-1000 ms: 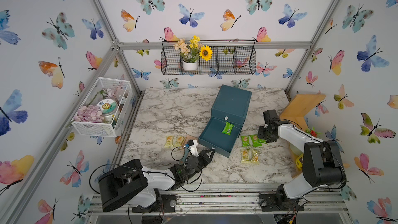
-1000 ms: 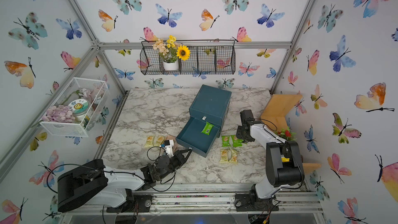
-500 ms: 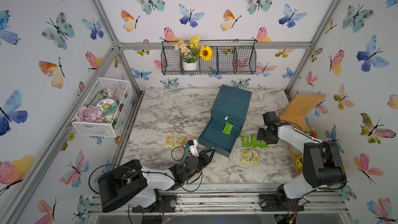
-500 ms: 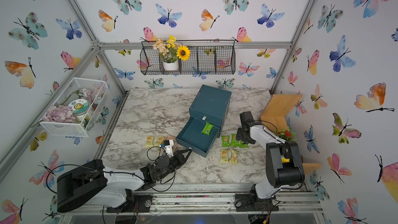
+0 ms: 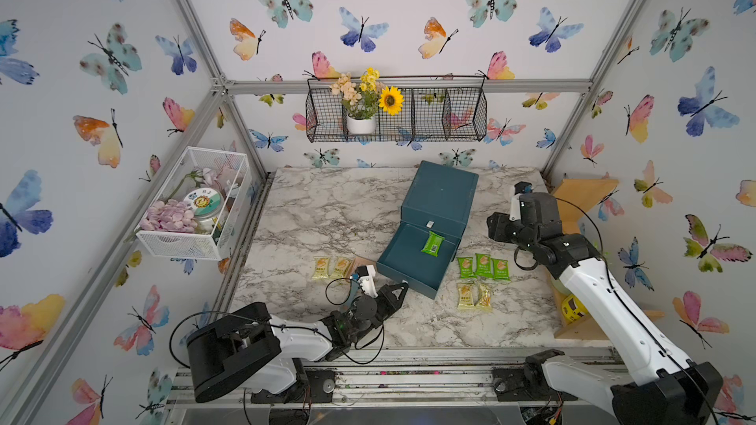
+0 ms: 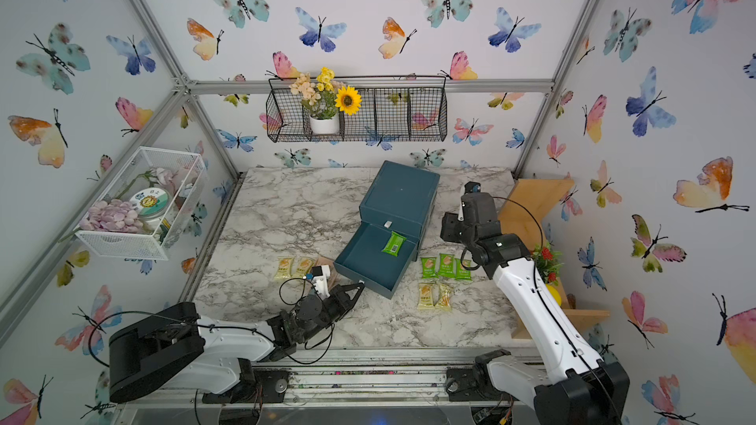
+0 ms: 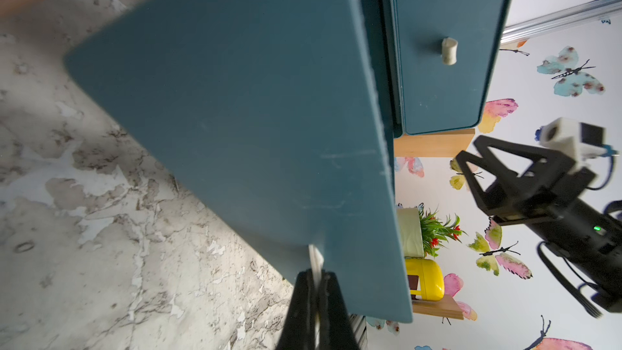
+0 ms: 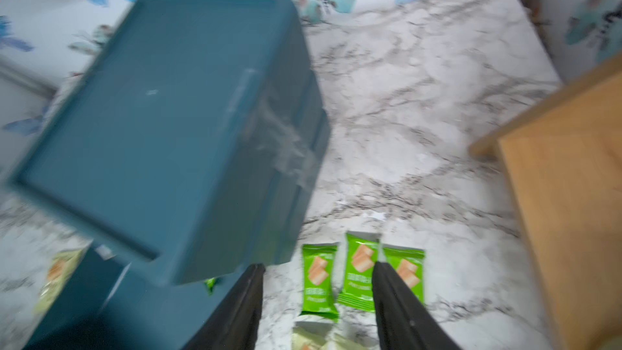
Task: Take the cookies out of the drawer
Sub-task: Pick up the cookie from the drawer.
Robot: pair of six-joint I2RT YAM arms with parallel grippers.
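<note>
The teal cabinet's lower drawer [image 5: 403, 267] [image 6: 360, 269] stands pulled out, and one green cookie packet [image 5: 432, 243] [image 6: 393, 243] lies inside it. My left gripper [image 5: 403, 286] [image 7: 316, 274] is shut on the drawer's small white knob [image 7: 315, 257] at the drawer front [image 7: 235, 95]. Right of the cabinet my right gripper [image 5: 493, 226] [image 8: 318, 265] hangs open and empty above three green cookie packets [image 5: 482, 266] [image 8: 358, 271] on the marble. Two pale yellow packets [image 5: 473, 295] lie in front of those. Two more pale yellow packets [image 5: 330, 267] lie left of the drawer.
A wooden shelf [image 5: 581, 198] [image 8: 572, 196] stands along the right edge, with a yellow object [image 5: 572, 308] in its lower part. A black wire basket [image 5: 450, 116] with flowers hangs on the back wall. A white mesh basket [image 5: 192, 202] hangs on the left wall.
My right gripper has drawn up and back a little from the green packets on the table, its jaws apart. The left arm and the drawer have not moved.
</note>
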